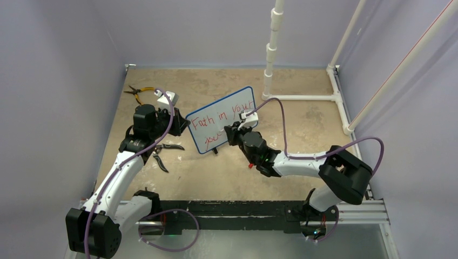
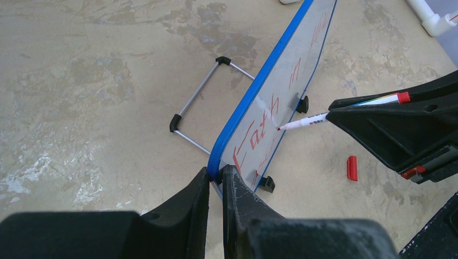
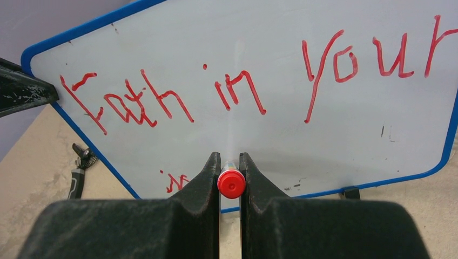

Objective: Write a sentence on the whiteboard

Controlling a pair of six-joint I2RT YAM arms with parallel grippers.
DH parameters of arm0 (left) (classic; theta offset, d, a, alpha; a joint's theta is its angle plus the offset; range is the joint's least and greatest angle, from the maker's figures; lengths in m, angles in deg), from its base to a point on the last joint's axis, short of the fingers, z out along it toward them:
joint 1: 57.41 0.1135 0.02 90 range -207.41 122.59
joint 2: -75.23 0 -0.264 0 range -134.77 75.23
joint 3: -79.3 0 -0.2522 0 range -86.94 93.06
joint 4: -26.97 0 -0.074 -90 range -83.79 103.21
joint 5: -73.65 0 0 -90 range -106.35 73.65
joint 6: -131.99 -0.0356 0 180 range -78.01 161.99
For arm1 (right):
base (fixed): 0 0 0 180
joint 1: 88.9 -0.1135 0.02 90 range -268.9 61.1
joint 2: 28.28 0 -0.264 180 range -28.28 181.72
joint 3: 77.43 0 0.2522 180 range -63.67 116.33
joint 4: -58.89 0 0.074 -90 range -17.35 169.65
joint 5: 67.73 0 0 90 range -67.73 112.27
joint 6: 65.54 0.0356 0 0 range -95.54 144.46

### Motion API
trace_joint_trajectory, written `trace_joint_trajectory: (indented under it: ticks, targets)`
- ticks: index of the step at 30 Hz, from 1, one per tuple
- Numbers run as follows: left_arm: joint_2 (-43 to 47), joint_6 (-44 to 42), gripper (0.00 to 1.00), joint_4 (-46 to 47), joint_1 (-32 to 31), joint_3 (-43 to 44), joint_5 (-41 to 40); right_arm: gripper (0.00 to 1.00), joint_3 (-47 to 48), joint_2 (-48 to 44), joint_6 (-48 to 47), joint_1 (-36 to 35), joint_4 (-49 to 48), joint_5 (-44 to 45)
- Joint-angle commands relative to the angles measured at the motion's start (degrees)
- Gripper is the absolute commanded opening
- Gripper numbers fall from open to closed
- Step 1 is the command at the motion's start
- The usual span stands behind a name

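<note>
Pinching whiteboard (image 1: pixel 233 106) edge, left tool (image 2: pixel 216 174); marker (image 2: pixel 305 121) (clamped in right tool (image 3: pixel 230 159)) touches its face.

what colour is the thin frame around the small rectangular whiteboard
Blue. The thin frame of the small rectangular whiteboard shows best in the left wrist view.

Probably a lab: walled tabletop (image 1: pixel 243 178), PVC pipe frame (image 1: pixel 302 98).

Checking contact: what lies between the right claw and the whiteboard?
The marker, gripped by the right claw, tip on the whiteboard; left wrist view shows it.
</note>
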Motion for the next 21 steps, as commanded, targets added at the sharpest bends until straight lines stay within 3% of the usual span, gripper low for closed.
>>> trace_joint_trajectory:
  ticks: [1,21]
  targets:
    - [-0.14,-0.18,0.0,-0.2,-0.09,-0.59,1.32,0.0,2.7,1.32,-0.16,0.22,-1.15,2.37]
    - [-0.13,-0.18,0.0,-0.3,-0.09,-0.62,1.32,0.0,0.27,3.13,3.71,0.22,2.15,3.55]
